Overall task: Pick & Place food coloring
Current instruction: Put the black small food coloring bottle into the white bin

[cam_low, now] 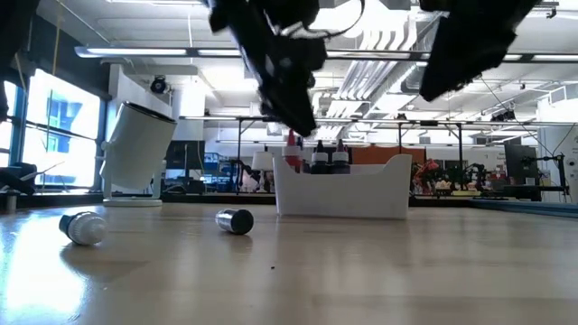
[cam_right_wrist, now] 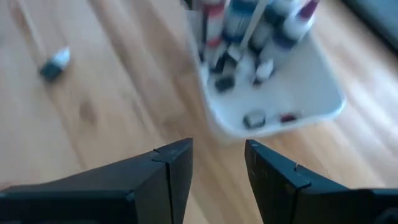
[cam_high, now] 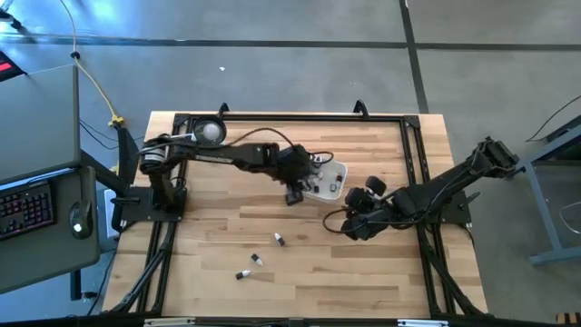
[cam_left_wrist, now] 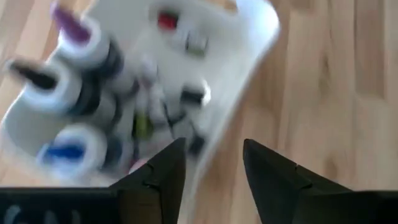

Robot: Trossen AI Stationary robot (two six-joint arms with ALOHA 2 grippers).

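The left gripper [cam_high: 294, 194] hangs released over the white tray [cam_high: 325, 188] of food coloring bottles [cam_low: 329, 159]; the right gripper [cam_high: 354, 221], fingers spread, hovers beside it; three stray bottles [cam_high: 257, 260] lie on the table [cam_high: 363, 272].

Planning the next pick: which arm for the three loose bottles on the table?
Probably right. The right tool is open and empty, on the side of the tray facing the three loose bottles. The left tool, open, hangs at the tray's edge.
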